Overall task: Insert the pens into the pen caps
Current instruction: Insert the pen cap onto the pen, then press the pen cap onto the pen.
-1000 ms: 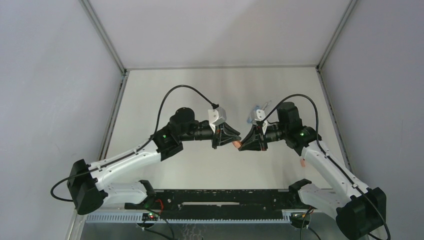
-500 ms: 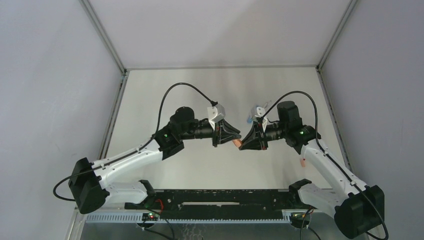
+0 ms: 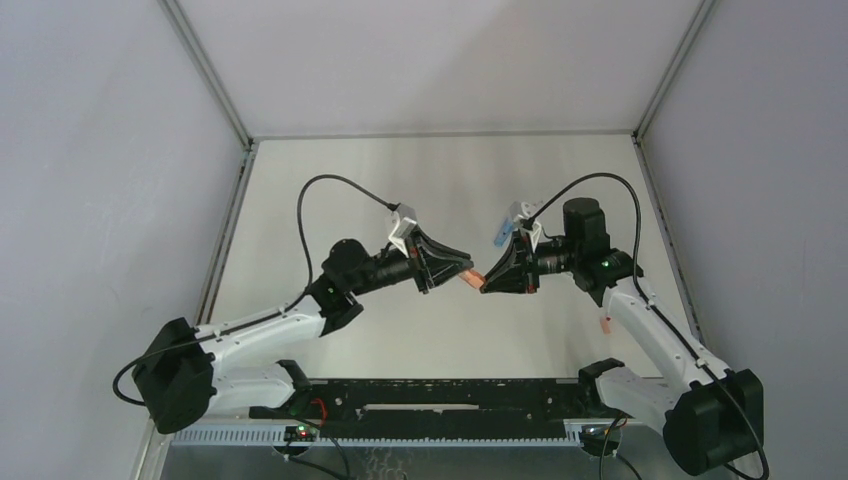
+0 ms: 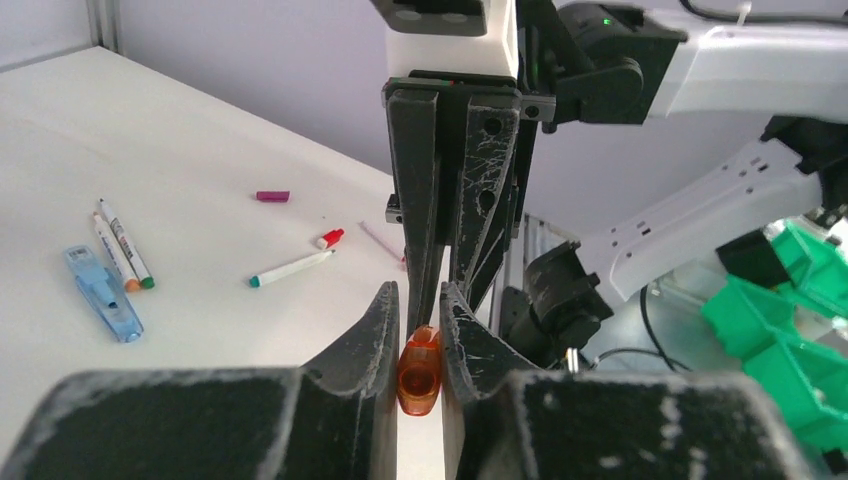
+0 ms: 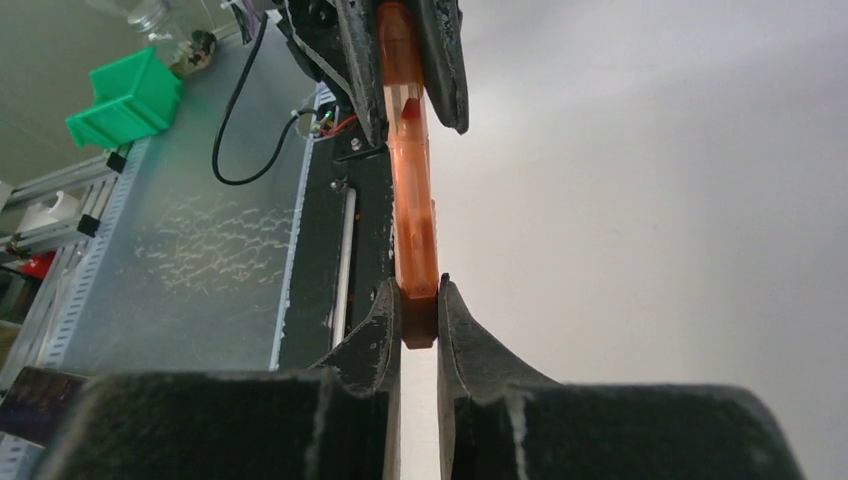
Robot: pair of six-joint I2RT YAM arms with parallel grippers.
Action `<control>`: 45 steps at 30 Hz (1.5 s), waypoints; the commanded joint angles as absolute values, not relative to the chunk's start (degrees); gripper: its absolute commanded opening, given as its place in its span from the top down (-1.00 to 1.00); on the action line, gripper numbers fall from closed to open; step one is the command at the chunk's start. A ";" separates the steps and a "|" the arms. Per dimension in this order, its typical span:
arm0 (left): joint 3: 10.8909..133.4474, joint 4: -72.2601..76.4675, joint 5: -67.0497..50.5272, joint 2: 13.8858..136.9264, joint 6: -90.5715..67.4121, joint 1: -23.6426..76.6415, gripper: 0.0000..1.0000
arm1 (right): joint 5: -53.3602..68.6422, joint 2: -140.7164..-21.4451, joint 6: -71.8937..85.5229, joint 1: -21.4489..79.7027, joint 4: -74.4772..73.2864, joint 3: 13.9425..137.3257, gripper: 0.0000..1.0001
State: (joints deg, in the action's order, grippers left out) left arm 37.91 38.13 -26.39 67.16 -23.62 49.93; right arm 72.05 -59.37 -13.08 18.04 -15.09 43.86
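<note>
The salmon-orange pen cap point(image 4: 418, 370) is pinched between the narrowed fingers of my left gripper point(image 3: 462, 266), its open end facing the wrist camera. My right gripper point(image 5: 417, 290) is clamped narrowly on the near end of an orange piece point(image 5: 412, 210) that runs up into the left fingers. I cannot tell whether this is pen and cap joined. Both grippers meet in mid-air, well clear of the walls. On the table point(image 4: 200, 140) lie a light blue correction tape, two pens point(image 4: 120, 248), a teal-tipped pen point(image 4: 290, 268) and a magenta cap point(image 4: 272, 196). The contents of the green bins point(image 4: 775, 300) are indistinct.
</note>
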 commanded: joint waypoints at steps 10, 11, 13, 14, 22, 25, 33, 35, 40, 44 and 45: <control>25.41 65.95 -16.78 71.28 -44.31 50.63 1.00 | 72.34 -60.51 -0.75 16.39 -4.10 45.77 0.74; 24.90 67.41 -15.88 71.59 -45.22 50.67 1.00 | 72.20 -60.67 -0.96 16.50 -5.10 46.42 0.74; 23.89 71.73 -13.47 72.67 -47.09 50.76 1.00 | 71.56 -60.84 -1.10 16.78 -7.15 47.76 0.75; 23.38 72.95 -12.79 73.39 -47.94 50.72 1.00 | 71.10 -60.91 -0.95 16.87 -7.99 48.52 0.75; 22.62 80.99 -7.77 77.98 -51.48 51.05 1.00 | 67.10 -62.15 6.11 17.09 -9.60 53.78 0.68; 23.01 81.73 -6.40 78.25 -52.12 51.17 1.00 | 66.82 -62.47 8.36 17.14 -9.18 54.97 0.66; 24.13 83.41 -4.30 79.28 -54.58 51.48 1.00 | 65.47 -62.66 11.60 17.40 -8.14 55.81 0.38; 24.70 83.60 -4.40 79.76 -55.02 51.57 1.00 | 65.44 -62.58 12.00 17.40 -7.94 55.81 0.31; 25.85 83.85 -4.30 80.75 -55.67 51.77 1.00 | 65.49 -62.20 12.14 17.49 -8.09 55.81 0.16; 26.81 83.95 -4.54 80.93 -56.11 51.83 1.00 | 65.01 -61.89 11.12 17.67 -8.76 55.26 0.01; 27.07 83.98 -4.63 80.95 -56.22 51.87 1.00 | 64.78 -61.67 10.56 17.67 -9.05 55.02 -0.07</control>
State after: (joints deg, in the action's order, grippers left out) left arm 23.81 82.15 -3.73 80.75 -55.33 51.62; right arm 65.60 -62.70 10.68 17.30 -9.98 53.32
